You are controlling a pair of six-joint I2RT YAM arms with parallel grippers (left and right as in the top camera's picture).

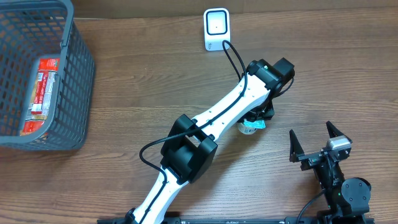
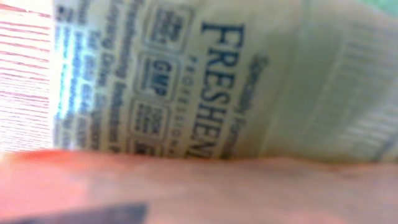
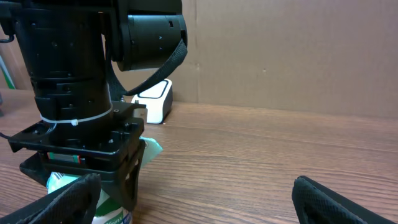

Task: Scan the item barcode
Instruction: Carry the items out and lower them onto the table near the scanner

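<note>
The item (image 1: 251, 126) is a small white and green container with blue print, standing on the table right of centre. My left gripper (image 1: 256, 119) reaches down over it and is shut on it, its black fingers (image 3: 127, 180) on either side of the item (image 3: 115, 216). The item's label (image 2: 186, 81) fills the left wrist view, blurred and very close. The white barcode scanner (image 1: 216, 28) stands at the far edge, also in the right wrist view as the scanner (image 3: 155, 99). My right gripper (image 1: 311, 134) rests near the front right, open and holding nothing (image 3: 199, 199).
A grey mesh basket (image 1: 81, 81) stands at the far left with a red packet (image 1: 40, 93) inside. The left arm's cable (image 1: 233, 59) loops up near the scanner. A brown cardboard wall (image 3: 280, 56) backs the table.
</note>
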